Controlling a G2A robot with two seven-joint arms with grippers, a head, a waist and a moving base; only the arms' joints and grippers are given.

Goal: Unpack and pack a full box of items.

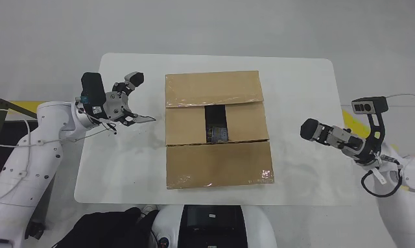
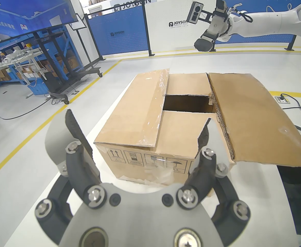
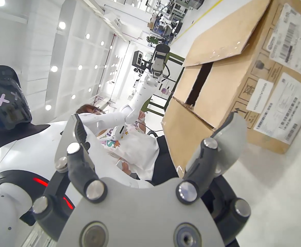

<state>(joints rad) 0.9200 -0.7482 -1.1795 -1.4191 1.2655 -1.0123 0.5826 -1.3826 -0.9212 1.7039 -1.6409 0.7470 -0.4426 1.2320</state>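
Note:
A brown cardboard box stands in the middle of the white table. Its two long flaps lie nearly flat, taped at the edges. Between the short flaps a narrow gap shows dark items inside. In the left wrist view the box is just ahead of my left gripper. That left gripper hangs open and empty over the table, to the left of the box. On the other side of the box my right gripper is open and empty too, facing the labelled side of the box. From the top, the right gripper is a short way from the box.
The table has bare surface on both sides of the box and a strip behind it. Its side edges lie under the arms. Paper labels cover the box wall facing the right arm.

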